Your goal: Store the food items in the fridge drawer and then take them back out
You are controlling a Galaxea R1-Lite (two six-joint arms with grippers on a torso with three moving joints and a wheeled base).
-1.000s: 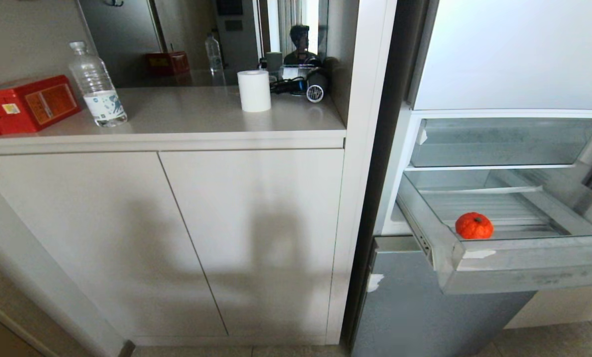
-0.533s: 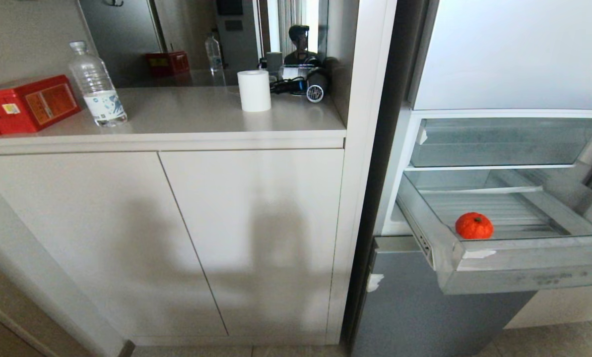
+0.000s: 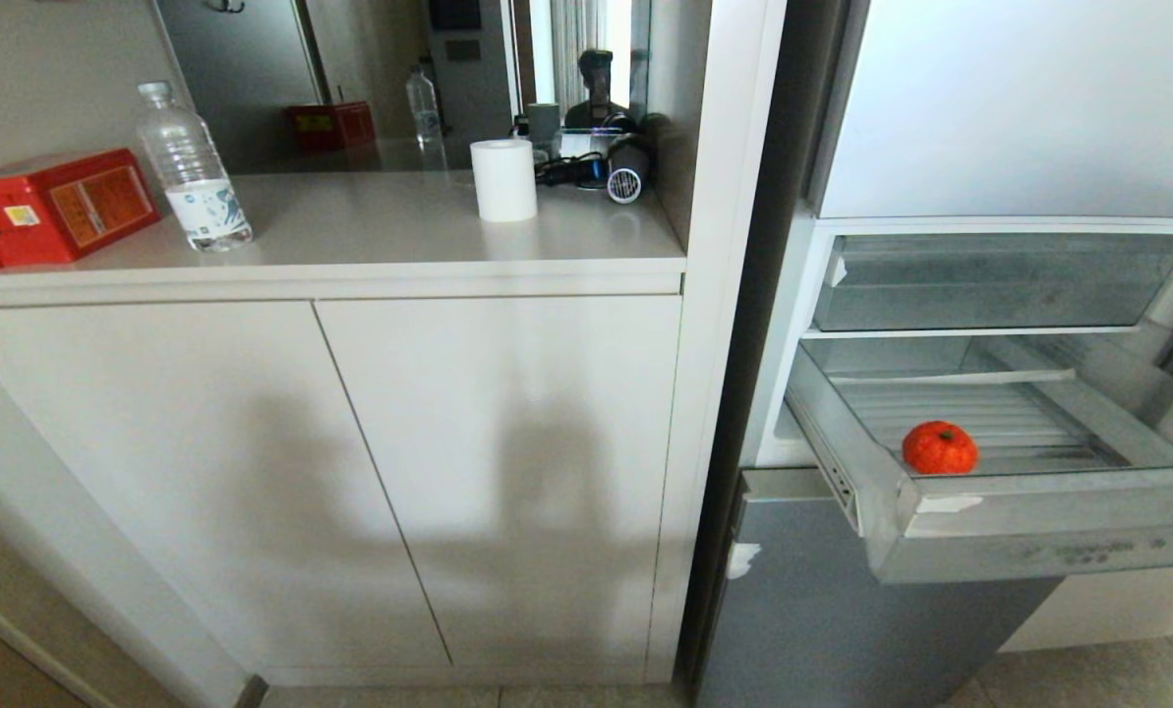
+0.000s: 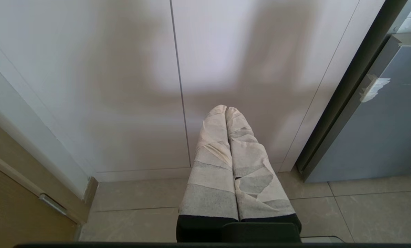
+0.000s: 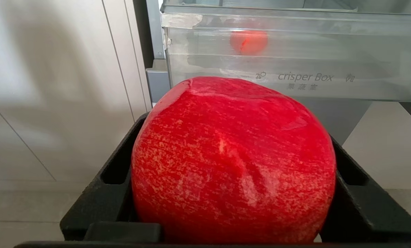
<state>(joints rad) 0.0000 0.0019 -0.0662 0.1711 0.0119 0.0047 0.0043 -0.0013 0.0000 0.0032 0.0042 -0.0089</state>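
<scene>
The fridge drawer [image 3: 1038, 531] is pulled out of the open fridge at the right. A small orange-red pumpkin [image 3: 940, 447] lies on its ribbed floor near the front lip. In the right wrist view my right gripper [image 5: 236, 131] is shut on a big red apple [image 5: 233, 162], held low in front of the drawer's frosted front [image 5: 295, 62]. The pumpkin [image 5: 248, 41] shows dimly through that front. My left gripper [image 4: 226, 108], its fingers wrapped in pale tape, is shut on nothing and hangs before the cabinet doors. Neither arm shows in the head view.
A white cabinet [image 3: 399, 472] stands left of the fridge. Its counter holds a red box [image 3: 50, 206], a water bottle [image 3: 193, 167], a paper roll [image 3: 503, 179] and a hair dryer [image 3: 615, 172]. A shorter clear bin [image 3: 989, 285] sits above the drawer and a grey door [image 3: 842, 619] below.
</scene>
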